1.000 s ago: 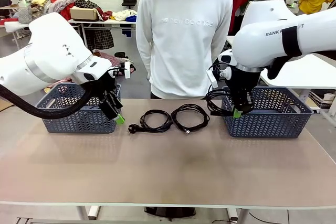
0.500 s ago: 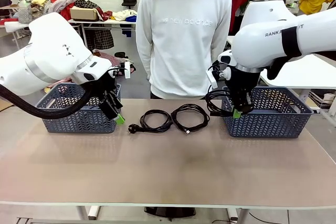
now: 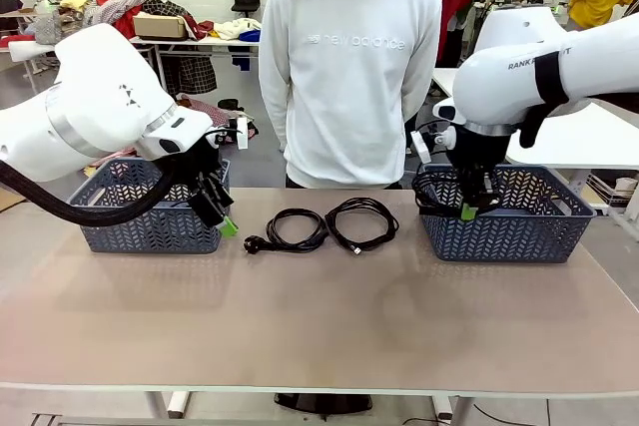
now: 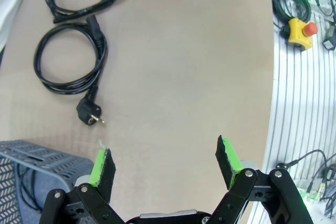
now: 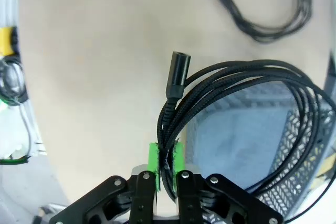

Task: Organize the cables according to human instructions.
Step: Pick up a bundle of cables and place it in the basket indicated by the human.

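Across the beige table a person in a white sweatshirt stands facing you, directly behind the middle gap between two grey-blue plastic baskets with herringbone-slotted walls. Your left gripper hangs just in front of the left basket, at its right end, with its green-padded fingers spread wide apart and nothing between them. From its wrist you look down on mostly bare tabletop. Two cables lie flat on the table between the baskets, well apart from both grippers. The round coil of smooth rubber cord ends in a chunky round plug pointing toward the left basket. The second coil lies just beside it, nearer the right basket. A yellow box with a red button sits off the table edge on a ribbed metal surface. Your right gripper is pinched tight on a third cable, a bundle of several thin braided-looking black strands. A cylindrical connector sticks out just beyond the pads. That bundle hangs in loops at the left end of the right basket, partly over its rim and partly over the table. The white right arm covers part of that basket's far rim in the front view.
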{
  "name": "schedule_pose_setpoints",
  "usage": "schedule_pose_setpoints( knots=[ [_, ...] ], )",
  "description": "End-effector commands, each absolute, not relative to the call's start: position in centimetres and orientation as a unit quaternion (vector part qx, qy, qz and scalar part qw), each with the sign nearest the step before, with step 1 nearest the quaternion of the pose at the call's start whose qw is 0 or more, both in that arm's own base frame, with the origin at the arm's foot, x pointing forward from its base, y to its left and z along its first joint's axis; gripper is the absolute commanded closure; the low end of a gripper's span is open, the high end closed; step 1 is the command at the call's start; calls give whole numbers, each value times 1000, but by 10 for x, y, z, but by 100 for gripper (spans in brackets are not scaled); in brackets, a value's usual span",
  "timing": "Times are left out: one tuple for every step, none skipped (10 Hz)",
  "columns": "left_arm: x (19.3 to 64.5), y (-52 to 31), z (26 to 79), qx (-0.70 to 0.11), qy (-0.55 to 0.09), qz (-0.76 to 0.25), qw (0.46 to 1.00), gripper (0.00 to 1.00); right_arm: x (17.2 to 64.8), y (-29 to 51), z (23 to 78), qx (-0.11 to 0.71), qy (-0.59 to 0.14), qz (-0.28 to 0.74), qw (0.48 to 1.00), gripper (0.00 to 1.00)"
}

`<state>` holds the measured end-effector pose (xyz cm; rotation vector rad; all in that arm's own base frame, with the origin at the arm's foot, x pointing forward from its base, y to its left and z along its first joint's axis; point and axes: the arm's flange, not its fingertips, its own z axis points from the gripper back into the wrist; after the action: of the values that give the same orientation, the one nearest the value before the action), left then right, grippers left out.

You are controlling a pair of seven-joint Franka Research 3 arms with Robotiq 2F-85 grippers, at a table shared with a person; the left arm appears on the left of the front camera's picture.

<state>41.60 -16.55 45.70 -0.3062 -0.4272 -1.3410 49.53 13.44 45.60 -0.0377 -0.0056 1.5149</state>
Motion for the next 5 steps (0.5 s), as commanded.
schedule_pose_setpoints(
  knots=[
    [417, -164, 459, -142, -195, -614, 752, 0, 523, 119, 462, -28, 7, 666, 745, 87],
    [417, -164, 459, -142, -195, -614, 752, 0, 539, 106, 460, -24, 14, 662, 749, 87],
    [417, -164, 459, -142, -195, -614, 752, 0, 552, 96, 458, -18, 21, 659, 752, 87],
    [417, -164, 459, -142, -195, -614, 752, 0, 566, 86, 458, -19, 29, 651, 758, 87],
    [417, -164, 459, -142, -195, -614, 752, 0, 577, 79, 456, -20, 33, 643, 765, 87]
  ],
)
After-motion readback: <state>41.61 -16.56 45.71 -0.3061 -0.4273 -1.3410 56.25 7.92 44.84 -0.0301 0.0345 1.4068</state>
